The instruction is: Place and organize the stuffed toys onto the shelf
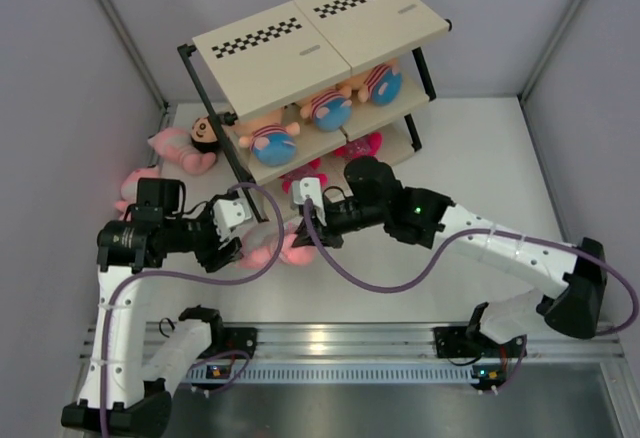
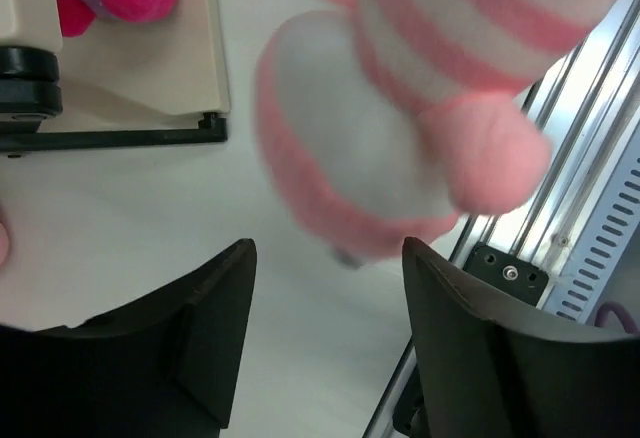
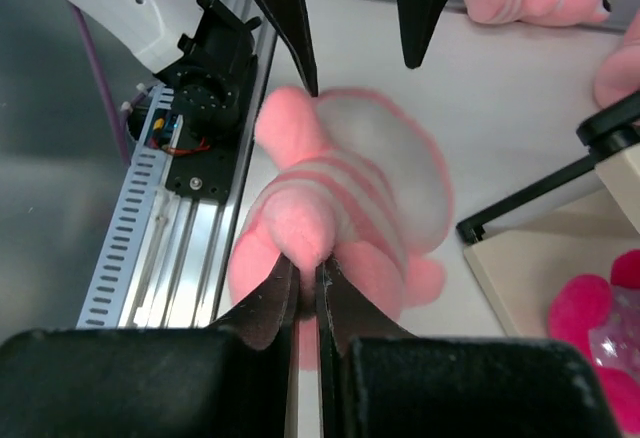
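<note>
Closest in, my right fingers are clenched on only a thin fold of the pink striped toy. It hangs well above the tabletop, just in front of the shelf. My left fingers stand apart, just short of it and grasping nothing. With so little fabric pinched, I judge it could slip free, or swing and snag the shelf's frame.
</note>
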### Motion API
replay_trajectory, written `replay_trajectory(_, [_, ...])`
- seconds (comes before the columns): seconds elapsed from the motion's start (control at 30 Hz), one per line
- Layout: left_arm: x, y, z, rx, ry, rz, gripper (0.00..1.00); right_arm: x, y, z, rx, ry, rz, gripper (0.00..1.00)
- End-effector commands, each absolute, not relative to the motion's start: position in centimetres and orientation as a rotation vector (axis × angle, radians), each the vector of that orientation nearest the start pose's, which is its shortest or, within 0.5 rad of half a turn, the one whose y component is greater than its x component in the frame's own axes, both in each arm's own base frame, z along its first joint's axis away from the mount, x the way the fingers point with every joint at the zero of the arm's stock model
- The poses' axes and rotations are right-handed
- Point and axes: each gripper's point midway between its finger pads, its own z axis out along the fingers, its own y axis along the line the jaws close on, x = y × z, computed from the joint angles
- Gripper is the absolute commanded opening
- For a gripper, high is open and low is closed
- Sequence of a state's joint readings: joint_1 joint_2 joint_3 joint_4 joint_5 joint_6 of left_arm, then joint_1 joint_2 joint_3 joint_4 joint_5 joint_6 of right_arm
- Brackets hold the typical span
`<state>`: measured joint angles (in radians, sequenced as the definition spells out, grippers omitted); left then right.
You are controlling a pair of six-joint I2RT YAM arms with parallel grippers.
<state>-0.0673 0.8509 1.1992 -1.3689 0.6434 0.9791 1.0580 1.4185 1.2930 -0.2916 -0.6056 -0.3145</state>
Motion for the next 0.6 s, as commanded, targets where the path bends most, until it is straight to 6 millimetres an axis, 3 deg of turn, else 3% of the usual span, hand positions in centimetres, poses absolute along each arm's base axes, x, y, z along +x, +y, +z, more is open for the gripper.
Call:
replay_trajectory(0.0, [14.1,-9.5,25.3,1.294,1.941,-0.478,0.69,12.0,37.7,32.5,-1.525,1.215,0.986,0.00])
replay_trajectory(0.03, [14.2,-9.5,25.7,1.285,1.934,-0.471,0.88,12.1,37.0,33.4,-1.504,1.204,0.964,0.00])
replay_trajectory(0.07, [14.2,-9.5,25.9,1.276,1.936,-0.468,0.98,12.5,35.9,33.6,-1.492,1.233,0.933,0.00])
replay_trajectory(0.13, [14.4,-9.4,26.8,1.221,1.949,-0.451,0.99,13.0,33.8,36.5,-1.442,1.199,0.860,0.00])
replay_trajectory(0.17, [14.9,-8.9,27.1,1.189,1.964,-0.405,0.99,13.4,32.6,36.6,-1.432,1.235,0.832,0.00])
replay_trajectory(0.3, [16.0,-7.2,27.6,1.007,2.057,-0.290,0.99,15.5,27.7,43.2,-1.283,1.160,0.697,0.00])
replay_trajectory(0.33, [16.0,-6.8,27.3,0.987,2.071,-0.269,0.99,15.8,26.6,46.1,-1.237,1.100,0.660,0.00])
replay_trajectory(0.37, [16.0,-6.5,27.1,0.966,2.087,-0.252,0.99,16.9,25.3,47.7,-1.191,1.086,0.599,0.00])
replay_trajectory(0.4, [16.2,-5.9,26.7,0.938,2.114,-0.220,0.99,17.4,24.0,51.1,-1.137,1.014,0.524,0.00])
replay_trajectory(0.47, [16.4,-5.3,25.6,0.902,2.163,-0.196,0.99,19.4,23.1,53.8,-1.092,0.963,0.395,0.00])
replay_trajectory(0.5, [16.8,-4.5,24.7,0.868,2.201,-0.153,0.99,20.2,22.1,57.0,-1.012,0.907,0.318,0.00])
replay_trajectory(0.53, [17.1,-4.1,24.1,0.847,2.230,-0.134,0.99,21.0,21.9,58.3,-0.982,0.875,0.274,0.00])
replay_trajectory(0.57, [17.4,-3.5,23.6,0.819,2.258,-0.104,0.99,23.2,22.3,58.6,-0.983,0.862,0.198,0.00])
